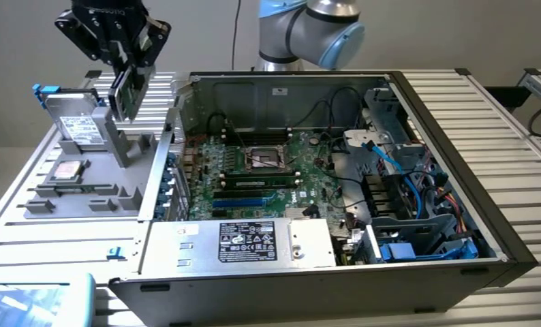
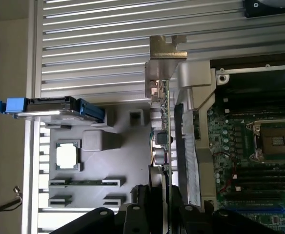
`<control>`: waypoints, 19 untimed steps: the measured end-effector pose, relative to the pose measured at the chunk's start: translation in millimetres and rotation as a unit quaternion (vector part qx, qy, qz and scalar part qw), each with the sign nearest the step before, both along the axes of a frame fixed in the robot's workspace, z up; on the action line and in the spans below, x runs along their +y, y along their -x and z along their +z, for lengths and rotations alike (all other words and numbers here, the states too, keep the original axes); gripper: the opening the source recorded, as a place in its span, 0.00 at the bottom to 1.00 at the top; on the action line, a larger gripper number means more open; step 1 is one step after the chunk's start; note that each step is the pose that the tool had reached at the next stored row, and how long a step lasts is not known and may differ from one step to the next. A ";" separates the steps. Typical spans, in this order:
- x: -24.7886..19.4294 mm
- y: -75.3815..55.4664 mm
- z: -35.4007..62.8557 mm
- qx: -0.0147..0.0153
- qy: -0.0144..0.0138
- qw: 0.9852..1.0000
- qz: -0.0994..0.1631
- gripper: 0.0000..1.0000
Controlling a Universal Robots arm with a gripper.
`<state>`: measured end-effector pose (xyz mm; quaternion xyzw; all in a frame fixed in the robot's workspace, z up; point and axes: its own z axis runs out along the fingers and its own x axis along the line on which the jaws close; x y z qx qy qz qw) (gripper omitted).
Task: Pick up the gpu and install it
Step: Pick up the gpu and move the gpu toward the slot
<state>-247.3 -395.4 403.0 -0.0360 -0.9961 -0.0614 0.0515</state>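
Note:
The gpu (image 1: 128, 90), a thin green card with a silver end bracket, hangs on edge in the air above the grey holder tray (image 1: 88, 204) at the exterior view's left. My gripper (image 1: 129, 65) is shut on the card's upper part. The wrist view shows the gpu (image 2: 165, 117) edge-on, running from my black fingers (image 2: 152, 209) out to its silver bracket (image 2: 167, 56). It hovers over the strip between the tray and the side wall of the open computer case (image 1: 434, 122). The card touches nothing below it.
The case lies open with its motherboard (image 1: 261, 163) facing up, power supply (image 1: 243, 242) at the front, cables and drive bays at the exterior view's right. The tray holds a hard drive (image 1: 78, 126) with blue clips and a square chip (image 2: 67, 156). The arm's base (image 1: 307, 27) stands behind the case.

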 end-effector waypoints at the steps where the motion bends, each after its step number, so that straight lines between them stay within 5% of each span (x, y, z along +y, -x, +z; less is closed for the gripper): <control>1: -0.6 -4.1 1.9 0.000 0.000 1.000 0.000 0.28; 19: -4.9 -79.0 7.4 -0.002 0.000 1.000 0.000 0.28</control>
